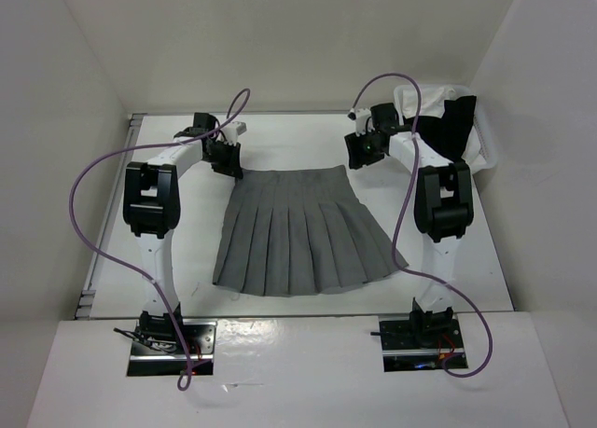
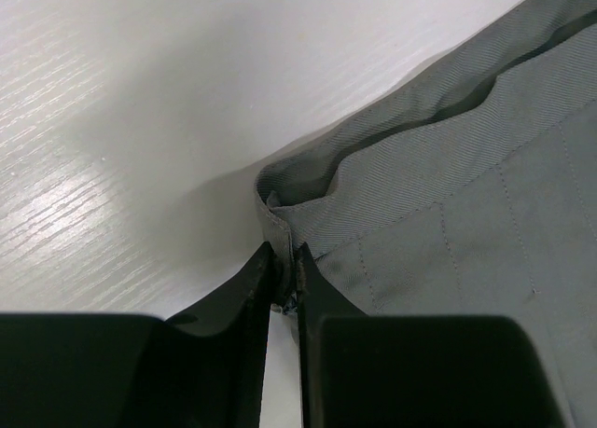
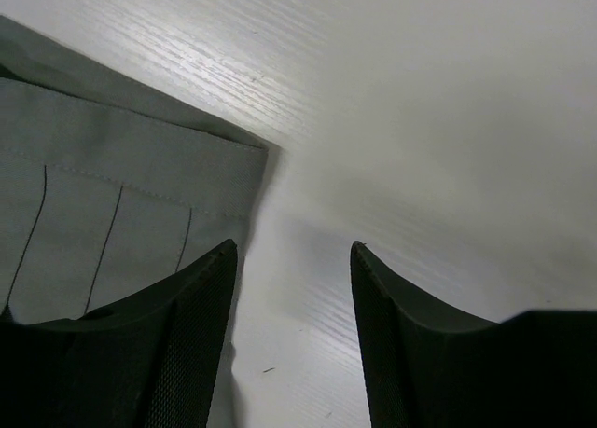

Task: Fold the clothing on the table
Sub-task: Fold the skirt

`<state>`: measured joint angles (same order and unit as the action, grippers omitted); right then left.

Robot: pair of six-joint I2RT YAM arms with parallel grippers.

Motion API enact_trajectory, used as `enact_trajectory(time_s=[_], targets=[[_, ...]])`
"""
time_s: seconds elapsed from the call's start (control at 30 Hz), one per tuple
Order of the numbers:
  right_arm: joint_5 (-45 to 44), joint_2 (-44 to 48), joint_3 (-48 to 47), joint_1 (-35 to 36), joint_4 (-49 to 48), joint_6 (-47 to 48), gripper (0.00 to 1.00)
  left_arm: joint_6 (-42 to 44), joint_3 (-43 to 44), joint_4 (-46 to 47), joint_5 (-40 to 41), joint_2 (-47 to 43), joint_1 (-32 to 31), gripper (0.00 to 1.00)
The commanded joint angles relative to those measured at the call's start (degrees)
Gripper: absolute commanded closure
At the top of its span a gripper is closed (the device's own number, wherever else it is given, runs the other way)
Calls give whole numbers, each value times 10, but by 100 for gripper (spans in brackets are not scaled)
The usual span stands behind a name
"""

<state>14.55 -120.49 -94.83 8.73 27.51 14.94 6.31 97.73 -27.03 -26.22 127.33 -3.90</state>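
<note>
Left gripper (image 2: 283, 271): jaws drawn nearly together, pinching one corner of the waistband of the grey pleated skirt (image 1: 298, 232). The cloth bunches into a small upright fold just ahead of the fingertips. The waistband runs away from that fold to the right, gaping a little along its top edge.

Right gripper (image 3: 294, 260): jaws spread, holding nothing. In its wrist view, one finger (image 3: 187, 335) sits over the other waistband corner. I cannot tell whether it touches the cloth. The second finger is over bare table (image 3: 448, 120), just beside the skirt's edge.

From above, both grippers are low at the far end of the skirt, one at each waistband corner, with the arms reaching along either side of it.

The skirt lies flat and unfolded in the middle of the table. Its narrow waistband is on the far side, and its pleats fan out to a wide hem near the arm bases.

Far right corner: a white garment (image 1: 415, 97) and a black garment (image 1: 459, 125) are heaped together, well apart from the skirt.

A metal rail (image 1: 93, 269) runs along the table's left edge. A purple cable (image 1: 79, 204) loops off each arm.
</note>
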Motion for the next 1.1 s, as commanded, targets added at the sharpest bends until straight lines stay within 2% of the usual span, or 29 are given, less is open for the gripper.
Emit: enact_trajectory(time_s=[0.0,0.47,0.87,1.07], targets=[[34,-11,-24,2,8,7,42,24,18,5,-27,6,-2,83],[143,-59,-50,-8,13,12,41,34,3,5,-32,0,-2,93],[164,-94,-99,-13,13,12,41,40,8,-7,-38,0,-2,100],[164,-106,-99,-19,13,12,41,40,13,-7,-38,6,-2,100]])
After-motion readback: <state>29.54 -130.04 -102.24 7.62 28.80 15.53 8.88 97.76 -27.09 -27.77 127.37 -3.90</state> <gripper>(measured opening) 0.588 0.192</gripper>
